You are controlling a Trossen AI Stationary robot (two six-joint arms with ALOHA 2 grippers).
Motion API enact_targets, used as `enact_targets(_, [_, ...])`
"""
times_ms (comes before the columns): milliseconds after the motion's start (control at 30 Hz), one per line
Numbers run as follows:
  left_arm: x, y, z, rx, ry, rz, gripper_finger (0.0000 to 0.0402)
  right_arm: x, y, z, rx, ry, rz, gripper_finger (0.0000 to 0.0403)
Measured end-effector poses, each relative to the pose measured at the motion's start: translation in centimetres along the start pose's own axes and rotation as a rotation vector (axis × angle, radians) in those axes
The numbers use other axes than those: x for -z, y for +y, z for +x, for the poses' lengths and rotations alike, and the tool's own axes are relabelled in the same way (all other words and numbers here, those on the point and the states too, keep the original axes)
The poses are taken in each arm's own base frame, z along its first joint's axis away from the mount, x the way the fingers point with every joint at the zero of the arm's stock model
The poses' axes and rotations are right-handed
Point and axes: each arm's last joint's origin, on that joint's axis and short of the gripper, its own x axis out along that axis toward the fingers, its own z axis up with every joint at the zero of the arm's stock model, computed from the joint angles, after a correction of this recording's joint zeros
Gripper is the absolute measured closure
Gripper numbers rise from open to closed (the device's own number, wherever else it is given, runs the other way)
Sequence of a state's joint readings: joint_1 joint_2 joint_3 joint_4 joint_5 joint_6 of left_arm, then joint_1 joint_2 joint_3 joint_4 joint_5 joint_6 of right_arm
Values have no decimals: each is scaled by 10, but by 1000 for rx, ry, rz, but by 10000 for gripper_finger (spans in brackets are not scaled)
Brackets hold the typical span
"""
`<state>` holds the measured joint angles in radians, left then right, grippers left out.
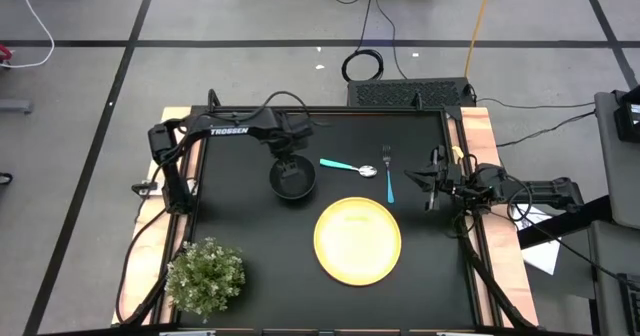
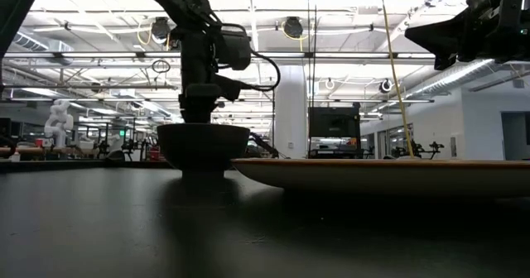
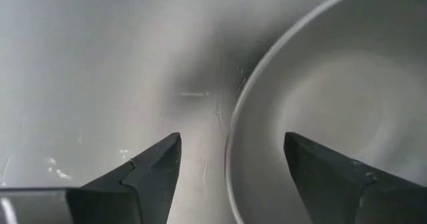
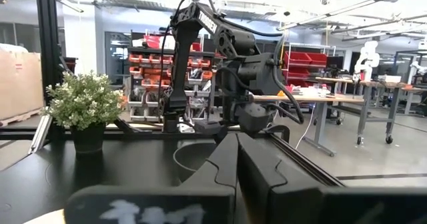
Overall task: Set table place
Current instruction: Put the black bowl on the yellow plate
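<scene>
Over the black bowl [image 1: 292, 180], left gripper [image 1: 287, 166] pointing down, jaws spread astride its rim, right gripper [image 1: 432, 183] jaws pressed together.

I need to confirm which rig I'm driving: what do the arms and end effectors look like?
Both arms are dark, near-black jointed links. The left arm bears white TROSSEN lettering and a black cable looping near its wrist. The right arm trails black cables too. The left end effector has two dark, wedge-shaped fingers; the right end effector has matching dark fingers.

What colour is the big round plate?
Yellow. The plate shows best in the high view.
</scene>
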<state>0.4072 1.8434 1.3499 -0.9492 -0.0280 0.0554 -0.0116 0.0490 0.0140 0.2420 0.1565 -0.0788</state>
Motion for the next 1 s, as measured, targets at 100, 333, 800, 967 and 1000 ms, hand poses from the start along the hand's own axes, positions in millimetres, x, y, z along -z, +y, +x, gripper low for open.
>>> enact_targets(100, [-1,0,0,-1,-14,3,154,0,0,0,0,0,0,403])
enact_targets(333, [-1,1,0,-1,-16,10,212,0,0,0,0,1,0,403])
enact_targets(800, [-1,2,-1,4,-21,17,385,0,0,0,0,1,0,403])
enact_targets(967, [-2,2,-2,10,-24,19,391,0,0,0,0,0,0,403])
enact_targets(1000, [-2,2,-2,10,-24,22,393,0,0,0,0,1,0,403])
